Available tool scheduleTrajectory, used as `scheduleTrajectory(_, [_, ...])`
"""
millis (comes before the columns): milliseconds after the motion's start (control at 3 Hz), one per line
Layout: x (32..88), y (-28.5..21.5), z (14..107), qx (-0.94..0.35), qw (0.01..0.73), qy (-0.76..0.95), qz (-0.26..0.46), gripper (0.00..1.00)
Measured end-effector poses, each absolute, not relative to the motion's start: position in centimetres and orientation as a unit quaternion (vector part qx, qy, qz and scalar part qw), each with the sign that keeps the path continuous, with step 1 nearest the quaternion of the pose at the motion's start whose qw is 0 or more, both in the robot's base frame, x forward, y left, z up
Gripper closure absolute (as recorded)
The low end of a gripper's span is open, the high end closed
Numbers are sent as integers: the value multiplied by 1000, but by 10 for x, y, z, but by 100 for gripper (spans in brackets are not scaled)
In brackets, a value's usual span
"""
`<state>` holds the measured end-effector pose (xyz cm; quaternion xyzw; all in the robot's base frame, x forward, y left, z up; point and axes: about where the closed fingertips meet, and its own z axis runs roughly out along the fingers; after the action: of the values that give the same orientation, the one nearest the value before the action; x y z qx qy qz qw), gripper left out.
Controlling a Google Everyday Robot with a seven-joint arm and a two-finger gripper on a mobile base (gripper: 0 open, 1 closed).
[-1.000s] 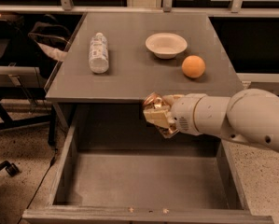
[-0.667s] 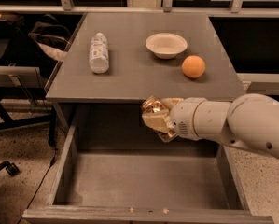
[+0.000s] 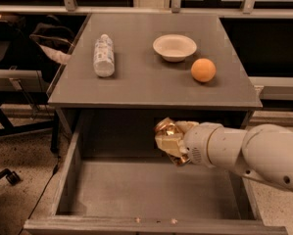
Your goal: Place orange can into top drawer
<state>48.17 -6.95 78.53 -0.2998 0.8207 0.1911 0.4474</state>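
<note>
The gripper (image 3: 179,145) grips the orange can (image 3: 164,132) tight, its long axis tilted and top leaning left, above the top drawer (image 3: 136,190), whose floor lies bare.

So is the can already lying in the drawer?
No, the hand holds the orange can in the air above the floor of the open top drawer.

The orange can (image 3: 164,132), gold-brown with a shiny end, is hanging tilted in the gripper (image 3: 174,143), which is clasping it above the rear of the top drawer (image 3: 131,192). The drawer is standing open, showing its flat grey bottom.
</note>
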Motion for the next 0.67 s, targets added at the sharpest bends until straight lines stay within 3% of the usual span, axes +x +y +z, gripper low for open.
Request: scheduleTrajectory(667, [498,-74,740,-299,443,821,201,100])
